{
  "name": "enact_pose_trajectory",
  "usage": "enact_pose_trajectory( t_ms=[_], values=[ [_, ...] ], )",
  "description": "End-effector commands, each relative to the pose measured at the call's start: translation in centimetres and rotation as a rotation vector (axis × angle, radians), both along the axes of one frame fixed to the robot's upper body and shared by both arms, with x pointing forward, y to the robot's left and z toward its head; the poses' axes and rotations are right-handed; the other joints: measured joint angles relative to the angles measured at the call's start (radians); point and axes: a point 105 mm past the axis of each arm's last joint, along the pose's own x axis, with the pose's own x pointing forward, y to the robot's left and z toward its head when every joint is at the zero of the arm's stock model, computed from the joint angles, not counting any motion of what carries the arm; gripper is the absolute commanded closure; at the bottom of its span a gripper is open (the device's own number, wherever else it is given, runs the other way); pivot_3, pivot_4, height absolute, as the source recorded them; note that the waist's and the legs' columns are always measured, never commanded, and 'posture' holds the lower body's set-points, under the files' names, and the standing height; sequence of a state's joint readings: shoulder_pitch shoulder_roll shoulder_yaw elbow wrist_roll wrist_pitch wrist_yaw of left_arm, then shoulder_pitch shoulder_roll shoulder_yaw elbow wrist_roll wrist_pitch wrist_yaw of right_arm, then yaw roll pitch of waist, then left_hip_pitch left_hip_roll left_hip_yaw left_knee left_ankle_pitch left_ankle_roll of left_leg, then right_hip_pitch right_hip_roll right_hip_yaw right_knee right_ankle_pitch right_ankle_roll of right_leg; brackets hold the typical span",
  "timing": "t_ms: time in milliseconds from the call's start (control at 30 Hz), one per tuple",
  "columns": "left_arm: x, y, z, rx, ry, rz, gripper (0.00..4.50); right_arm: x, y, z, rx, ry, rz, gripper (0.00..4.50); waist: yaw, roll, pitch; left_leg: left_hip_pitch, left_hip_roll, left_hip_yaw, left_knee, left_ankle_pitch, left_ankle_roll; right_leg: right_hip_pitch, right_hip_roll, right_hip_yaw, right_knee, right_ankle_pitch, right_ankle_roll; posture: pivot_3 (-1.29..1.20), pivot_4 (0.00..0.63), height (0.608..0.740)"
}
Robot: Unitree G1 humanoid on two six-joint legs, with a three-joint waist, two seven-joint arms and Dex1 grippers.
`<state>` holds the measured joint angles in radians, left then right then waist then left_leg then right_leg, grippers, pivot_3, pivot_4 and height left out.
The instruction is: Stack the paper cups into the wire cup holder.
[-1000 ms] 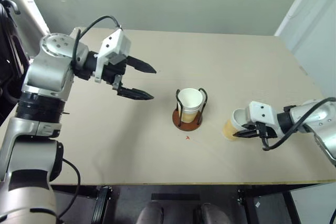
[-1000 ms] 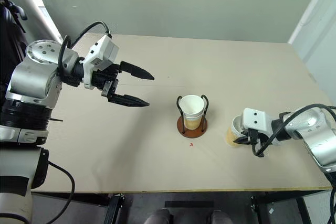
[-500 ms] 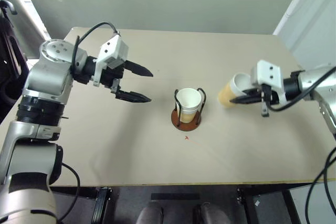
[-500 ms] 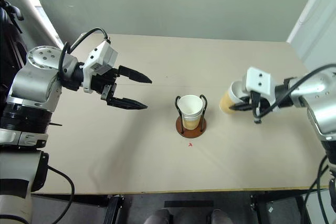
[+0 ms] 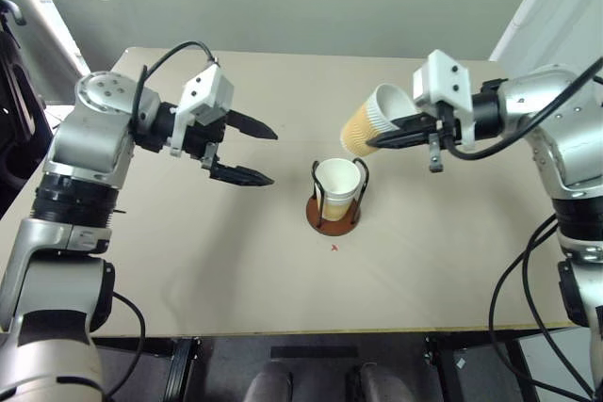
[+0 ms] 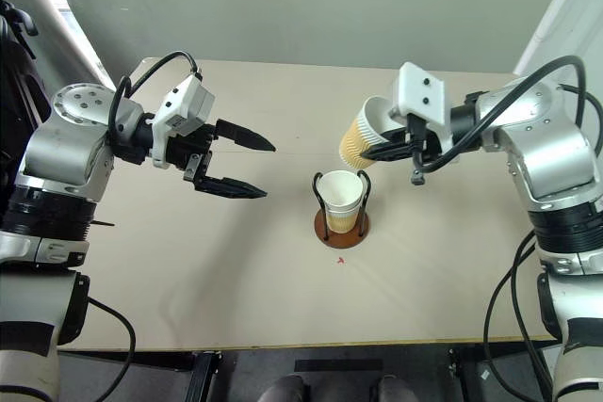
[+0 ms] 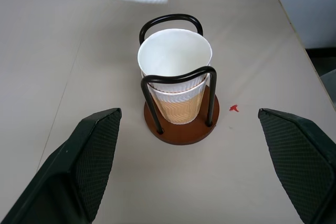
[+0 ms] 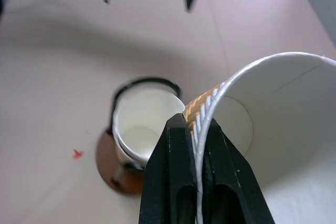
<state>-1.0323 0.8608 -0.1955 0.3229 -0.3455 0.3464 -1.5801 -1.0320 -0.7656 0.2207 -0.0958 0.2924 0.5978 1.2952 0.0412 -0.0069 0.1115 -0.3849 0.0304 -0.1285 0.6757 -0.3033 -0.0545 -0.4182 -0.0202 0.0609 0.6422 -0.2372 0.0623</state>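
right fingers (image 8: 197,182) pinching paper cup (image 5: 369,122) rim; tilted

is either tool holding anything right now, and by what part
The right tool holds a paper cup by its rim, pinching the wall with one finger inside and one outside. The left tool is open and holds nothing.

change: we raised the right gripper (image 5: 375,142) off the table (image 5: 283,280), pinched on the wall of a paper cup (image 5: 369,120) | path: we carried it up and leftward | start: cup lay low at the table's right | end: cup hung tilted just above and beside the wire cup holder (image 5: 336,197)
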Motion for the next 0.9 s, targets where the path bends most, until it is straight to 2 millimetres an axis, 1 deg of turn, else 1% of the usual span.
enact_pose_trajectory(
  t_ms=[33, 200, 300, 533, 700, 900],
  values=[
    [-0.6, -0.2, 0.8, 0.003, -0.027, -0.037, 0.0, -1.0, 1.1, 0.6, -0.006, -0.031, 0.055, 4.46, 0.0, 0.0, 0.0, 0.0, 0.0, 0.0, 0.0, 0.0, 0.0, 0.0, 0.0, 0.0, 0.0, 0.0, 0.0, 0.0, 0.15, 0.74],
    [-0.7, -0.3, 0.6, 0.004, -0.025, -0.039, 0.0, -1.3, 2.0, -0.2, -0.025, -0.013, 0.096, 4.46, -0.001, 0.0, 0.0, 0.0, 0.0, 0.0, 0.0, 0.0, 0.0, 0.0, 0.0, 0.0, 0.0, 0.0, 0.0, 0.0, 0.15, 0.74],
    [-0.7, -0.3, 0.5, 0.004, -0.024, -0.037, 0.0, -1.7, 2.3, -1.1, -0.049, 0.001, 0.12, 4.46, -0.001, 0.0, 0.0, 0.0, 0.0, 0.0, -0.001, 0.0, 0.0, 0.0, 0.0, 0.0, 0.0, 0.0, 0.0, 0.0, 0.15, 0.74],
    [-0.7, -0.2, 0.5, 0.001, -0.025, -0.036, 0.0, -0.9, 2.0, -2.7, -0.121, -0.021, 0.112, 4.46, -0.002, 0.0, 0.0, 0.0, 0.0, 0.0, -0.001, 0.0, 0.0, 0.0, 0.0, 0.0, 0.0, 0.0, 0.0, 0.0, 0.15, 0.74],
    [-0.7, -0.2, 0.5, 0.002, -0.024, -0.036, 0.0, -0.5, 1.7, -3.0, -0.155, -0.051, 0.104, 4.46, -0.002, 0.0, 0.0, 0.0, 0.0, 0.0, -0.001, 0.0, 0.0, -0.001, -0.001, 0.0, 0.0, 0.0, 0.0, 0.0, 0.15, 0.74],
    [-0.9, -0.2, 0.4, 0.0, -0.016, -0.046, 0.0, -0.4, 1.5, -2.9, -0.181, -0.061, 0.114, 4.46, -0.002, 0.0, 0.0, 0.0, 0.0, 0.0, -0.002, 0.0, 0.0, -0.001, -0.001, 0.0, 0.0, 0.0, 0.0, 0.0, 0.15, 0.74]
  ],
)
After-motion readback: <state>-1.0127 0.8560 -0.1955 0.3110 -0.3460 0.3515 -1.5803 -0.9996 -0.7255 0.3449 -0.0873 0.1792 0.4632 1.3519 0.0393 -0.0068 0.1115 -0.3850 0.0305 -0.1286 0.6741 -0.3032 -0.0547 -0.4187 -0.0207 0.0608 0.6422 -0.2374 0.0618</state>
